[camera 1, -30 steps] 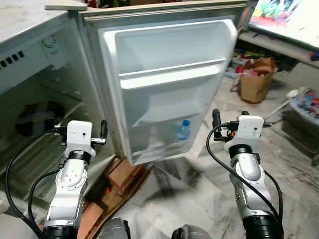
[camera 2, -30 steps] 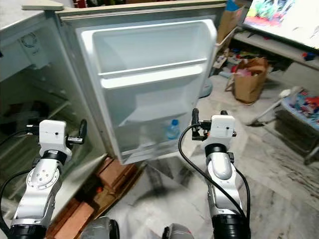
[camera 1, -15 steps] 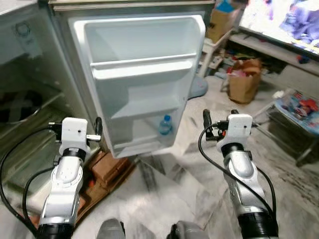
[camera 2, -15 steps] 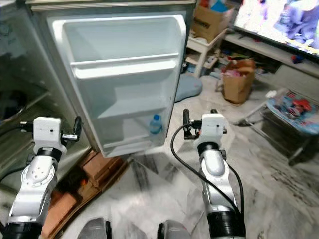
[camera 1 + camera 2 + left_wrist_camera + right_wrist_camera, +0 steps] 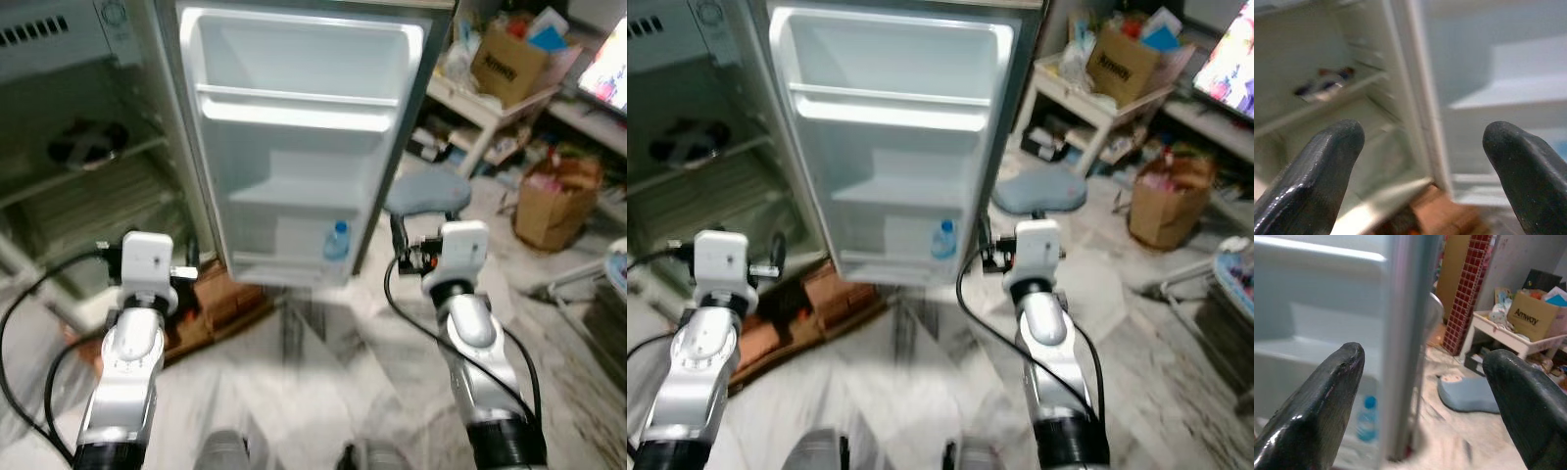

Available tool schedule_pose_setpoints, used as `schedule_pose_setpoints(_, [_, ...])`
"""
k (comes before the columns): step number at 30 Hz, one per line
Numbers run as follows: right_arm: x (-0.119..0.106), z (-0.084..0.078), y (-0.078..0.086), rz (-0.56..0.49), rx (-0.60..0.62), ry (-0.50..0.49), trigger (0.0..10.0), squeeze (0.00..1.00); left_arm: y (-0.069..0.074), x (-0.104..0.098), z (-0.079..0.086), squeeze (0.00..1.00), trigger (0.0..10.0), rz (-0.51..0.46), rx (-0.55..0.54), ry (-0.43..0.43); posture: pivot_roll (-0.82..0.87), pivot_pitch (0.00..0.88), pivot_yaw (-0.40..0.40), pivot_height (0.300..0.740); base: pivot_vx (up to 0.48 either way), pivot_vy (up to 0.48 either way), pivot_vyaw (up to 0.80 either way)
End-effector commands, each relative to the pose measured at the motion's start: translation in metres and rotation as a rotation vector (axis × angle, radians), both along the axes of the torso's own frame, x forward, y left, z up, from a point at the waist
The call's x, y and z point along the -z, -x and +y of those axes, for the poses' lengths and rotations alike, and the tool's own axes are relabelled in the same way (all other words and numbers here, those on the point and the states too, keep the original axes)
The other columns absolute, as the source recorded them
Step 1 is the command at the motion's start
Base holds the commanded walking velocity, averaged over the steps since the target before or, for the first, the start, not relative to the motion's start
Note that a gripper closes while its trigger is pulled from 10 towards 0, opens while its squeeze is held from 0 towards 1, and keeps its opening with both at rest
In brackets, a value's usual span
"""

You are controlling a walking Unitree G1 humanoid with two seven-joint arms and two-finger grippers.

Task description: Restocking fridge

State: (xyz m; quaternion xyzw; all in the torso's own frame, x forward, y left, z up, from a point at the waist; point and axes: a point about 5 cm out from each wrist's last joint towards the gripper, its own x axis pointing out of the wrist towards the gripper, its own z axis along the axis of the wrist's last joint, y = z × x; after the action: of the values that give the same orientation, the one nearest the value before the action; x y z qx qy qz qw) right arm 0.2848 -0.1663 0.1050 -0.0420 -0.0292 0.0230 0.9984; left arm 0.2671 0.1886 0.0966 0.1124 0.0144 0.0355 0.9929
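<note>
One water bottle (image 5: 336,240) stood upright in the fridge door (image 5: 294,147), at eleven o'clock from the nearer right gripper (image 5: 1422,396); both grippers gaped empty, left gripper (image 5: 1422,166) included.

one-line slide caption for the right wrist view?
Open right gripper facing the fridge door edge, a water bottle on its lowest shelf.
</note>
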Motion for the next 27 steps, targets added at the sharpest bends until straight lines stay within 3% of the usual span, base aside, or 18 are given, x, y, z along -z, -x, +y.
schedule_pose_setpoints(1, [-0.0053,-0.0014,-0.0017,-0.021,0.003,-0.004,10.0,0.0,-0.0014,-0.0018,-0.0017,0.0,10.0,-0.002,0.01,-0.006,0.04,0.098,-0.046,0.74,0.0,-0.469,0.58])
schedule_pose_setpoints(11, [-0.006,-0.0009,-0.0007,-0.026,0.004,0.006,10.0,0.0,-0.0026,-0.0014,-0.0031,0.0,10.0,0.004,0.012,-0.007,0.03,0.102,-0.042,0.74,0.0,-0.463,0.0])
schedule_pose_setpoints(21, [-0.0096,0.0029,-0.0004,-0.052,-0.027,0.011,10.0,0.0,-0.0026,-0.0015,-0.0005,0.0,10.0,0.004,-0.005,-0.005,0.04,0.103,-0.041,0.74,0.0,-0.445,0.7])
schedule_pose_setpoints(27, [-0.0121,0.0079,-0.0002,-0.069,-0.071,0.034,10.0,0.0,-0.0042,-0.0027,0.0014,0.0,10.0,0.004,-0.011,-0.012,0.04,0.101,-0.038,0.74,0.309,-0.359,0.61])
